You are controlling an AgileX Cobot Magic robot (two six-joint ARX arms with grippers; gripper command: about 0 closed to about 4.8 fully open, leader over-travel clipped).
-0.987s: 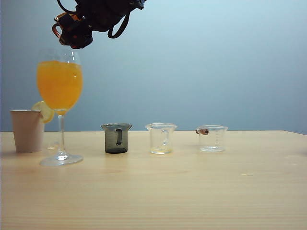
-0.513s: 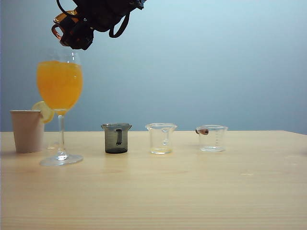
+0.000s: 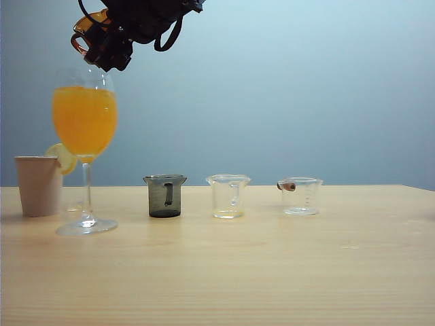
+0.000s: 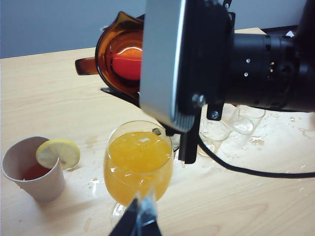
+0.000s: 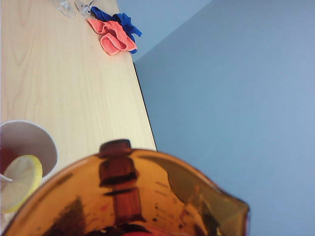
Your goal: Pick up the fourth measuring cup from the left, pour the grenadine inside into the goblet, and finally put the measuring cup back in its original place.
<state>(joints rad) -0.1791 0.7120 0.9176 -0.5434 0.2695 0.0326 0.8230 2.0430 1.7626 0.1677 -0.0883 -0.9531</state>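
Above the goblet (image 3: 85, 146), at the upper left of the exterior view: right gripper (image 3: 102, 44) clamped on the fourth measuring cup (image 3: 87, 30), held high over the rim; compared with a second ago, cup and wrist rolled slightly further, handle loop raised, body leaning more toward the bowl; position over the glass otherwise unchanged. In the left wrist view: amber cup (image 4: 118, 59) tipped on its side above the orange drink, mouth facing the camera, grenadine (image 4: 129, 64) pooled red inside and not yet past the lip; no stream visible. In the right wrist view: cup (image 5: 128, 196) filling the foreground, paper cup (image 5: 29, 147) with lemon slice (image 5: 19, 182) below on the table (image 5: 64, 83). Left gripper (image 4: 139, 223) raised outside the exterior view, only its tips showing in its own wrist view, close together; grasp state impossible to tell; nothing visibly held. Grey cup (image 3: 164, 195) and two clear cups (image 3: 228, 196) standing in the row; fourth place vacant. Judgement: pour begun as a tilt only; further roll needed, lip kept over the bowl; return afterwards.
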